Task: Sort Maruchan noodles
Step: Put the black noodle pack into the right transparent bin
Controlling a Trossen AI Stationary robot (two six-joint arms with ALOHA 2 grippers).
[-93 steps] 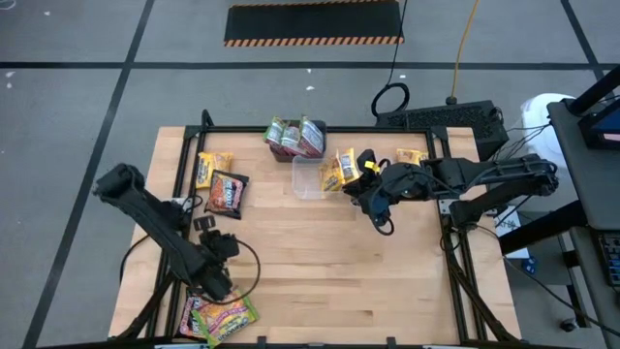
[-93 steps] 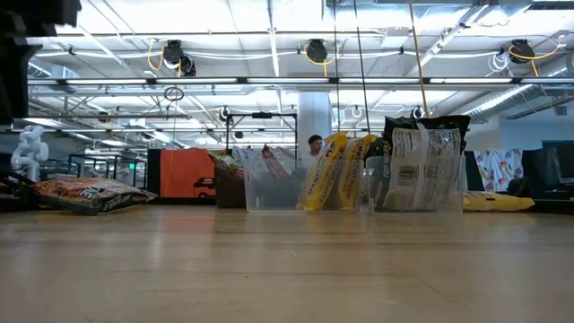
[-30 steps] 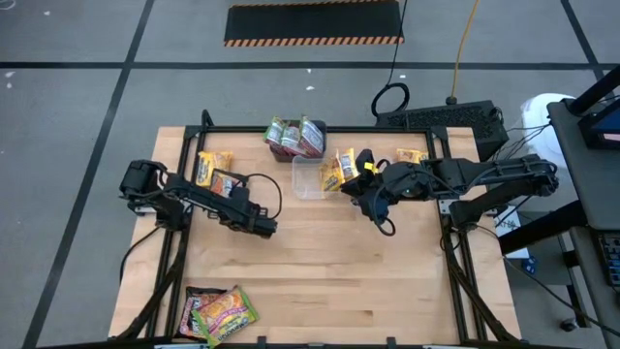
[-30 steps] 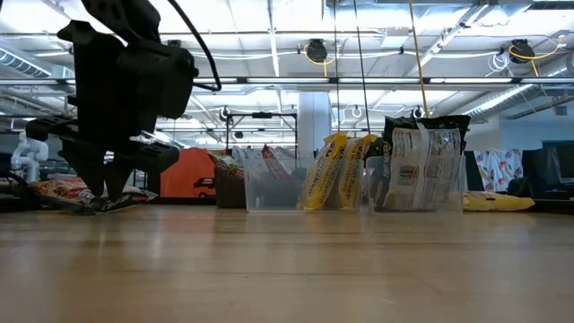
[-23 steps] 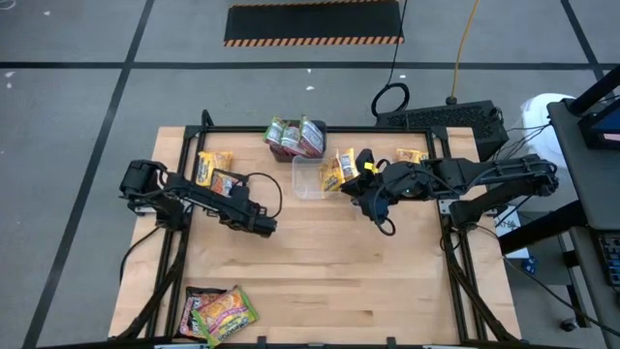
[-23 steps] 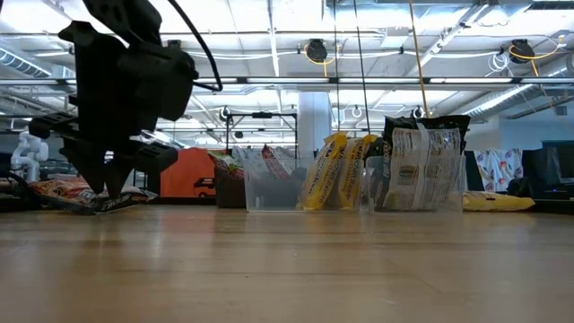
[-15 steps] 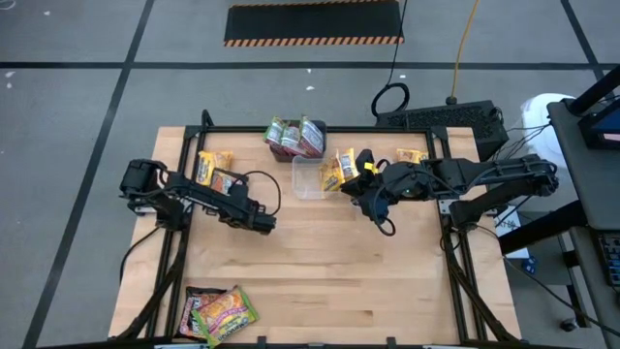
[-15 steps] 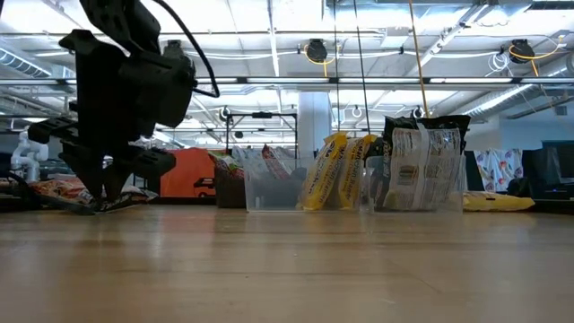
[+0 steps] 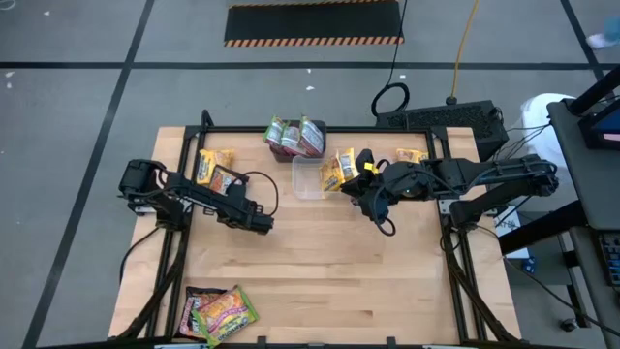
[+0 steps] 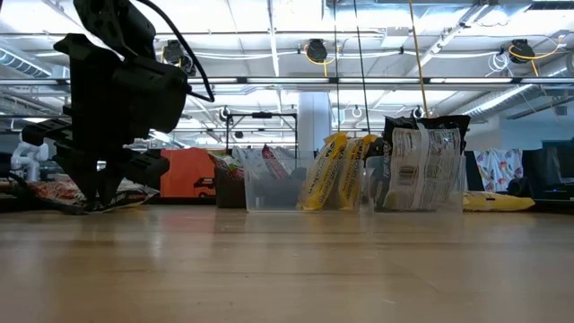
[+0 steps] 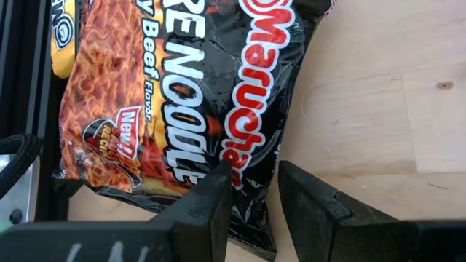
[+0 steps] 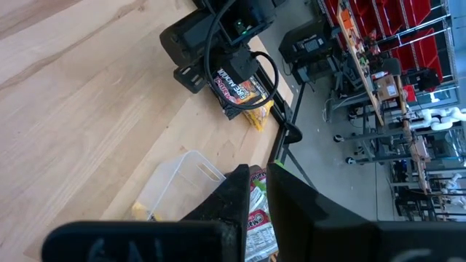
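Left gripper (image 11: 255,191) open, fingers straddling the crinkly edge of a glossy black-and-red noodle packet (image 11: 182,94) lying flat on pale wood table (image 11: 386,87), near the back left; right gripper (image 12: 258,189) nearly closed, empty

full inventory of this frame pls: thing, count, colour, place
dark Maruchan packet: one, black with red-orange, far-left of table, straddled by left gripper
yellow packet: one, far-left edge, next to it
green-edged packets: small pile, near-left corner
yellow packets: two, upright in the clear tub
yellow packet: one, far-right edge
dark box: one, holds packets, far centre
table: wood
left gripper: open, on dark packet
right gripper: by clear tub, holds nothing visible
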